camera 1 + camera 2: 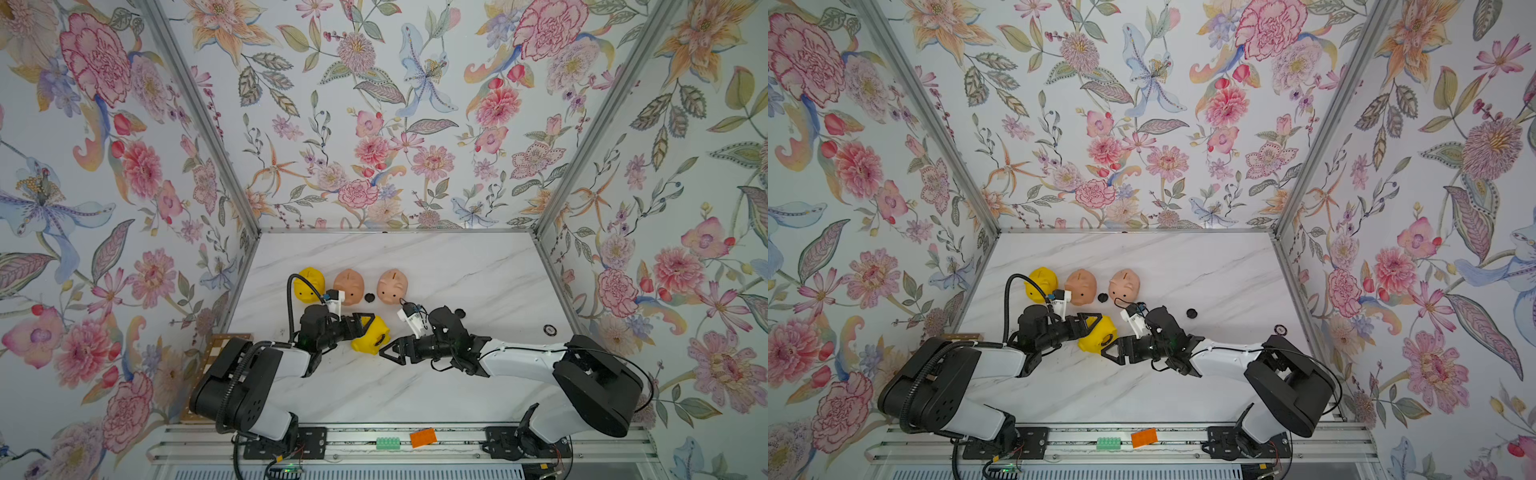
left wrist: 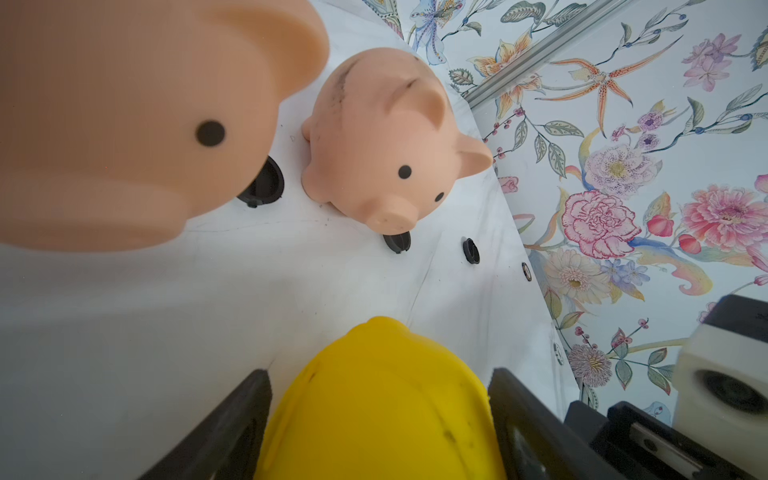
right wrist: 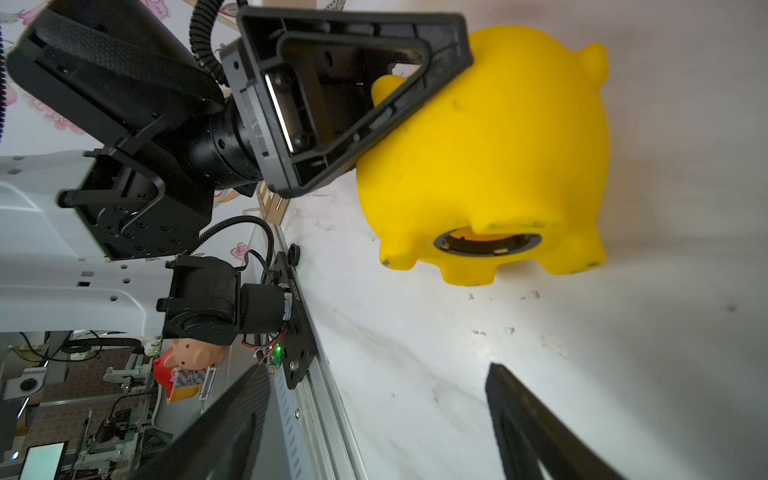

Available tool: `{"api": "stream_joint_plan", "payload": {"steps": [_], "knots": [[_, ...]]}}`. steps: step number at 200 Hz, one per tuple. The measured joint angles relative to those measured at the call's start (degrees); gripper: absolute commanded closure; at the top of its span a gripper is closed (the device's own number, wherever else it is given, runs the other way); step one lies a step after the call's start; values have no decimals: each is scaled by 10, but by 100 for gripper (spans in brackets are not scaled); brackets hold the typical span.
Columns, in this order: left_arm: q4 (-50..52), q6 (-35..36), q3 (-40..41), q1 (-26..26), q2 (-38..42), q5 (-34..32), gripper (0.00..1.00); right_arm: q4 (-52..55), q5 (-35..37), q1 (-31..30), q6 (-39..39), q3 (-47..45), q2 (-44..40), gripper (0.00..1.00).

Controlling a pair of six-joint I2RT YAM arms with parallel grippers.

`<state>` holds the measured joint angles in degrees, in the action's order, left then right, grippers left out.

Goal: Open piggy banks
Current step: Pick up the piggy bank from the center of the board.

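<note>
The yellow piggy bank [image 3: 498,145] is tipped on its side near the middle of the surface [image 1: 457,266], its open round belly hole [image 3: 488,243] facing the right tool [image 1: 384,352]; the left tool [image 1: 365,325] pinches its body, arm reaching low from the near left corner; the right tool, jaws spread and empty, points at it from just beside.
</note>
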<state>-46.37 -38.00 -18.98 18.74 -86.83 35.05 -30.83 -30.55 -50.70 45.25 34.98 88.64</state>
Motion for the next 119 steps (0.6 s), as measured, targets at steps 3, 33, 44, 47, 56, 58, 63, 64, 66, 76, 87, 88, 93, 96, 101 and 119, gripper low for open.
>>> {"api": "stream_joint_plan", "payload": {"steps": [3,33,44,47,56,58,63,64,66,76,87,88,93,96,101,119], "knots": [[0,0,0,0,0,2,16,-12,3,-2,5,-1,5,13],[-3,0,2,-1,0,4,16,-152,34,-14,83,-19,68,13],[-4,0,2,-1,0,5,16,-184,46,-14,101,-22,86,13],[-4,0,2,-1,0,5,16,-193,48,-14,107,-22,92,13],[-4,0,2,-1,0,5,16,-214,58,-14,117,-22,105,13],[-4,0,2,-1,0,6,16,-219,59,-14,120,-22,108,13],[-4,0,2,-1,0,6,16,-232,63,-14,125,-22,114,14],[-4,0,2,-1,0,6,16,-234,64,-14,126,-22,115,14],[-4,0,2,-1,0,6,16,-239,65,-14,129,-22,117,14],[-4,0,2,-1,0,6,16,-261,73,-14,137,-22,129,14],[-4,0,2,-1,0,6,16,-281,78,-14,146,-21,141,15],[-4,0,2,-1,0,6,16,-284,79,-14,147,-21,142,15],[-4,0,2,-1,0,6,16,-290,81,-14,150,-21,147,15],[-4,0,2,-1,0,6,16,-293,81,-14,153,-21,150,15],[-4,0,2,-1,0,6,16,-301,83,-14,156,-20,155,15],[-4,0,2,-1,0,6,16,-323,86,-14,168,-13,176,16]]}}
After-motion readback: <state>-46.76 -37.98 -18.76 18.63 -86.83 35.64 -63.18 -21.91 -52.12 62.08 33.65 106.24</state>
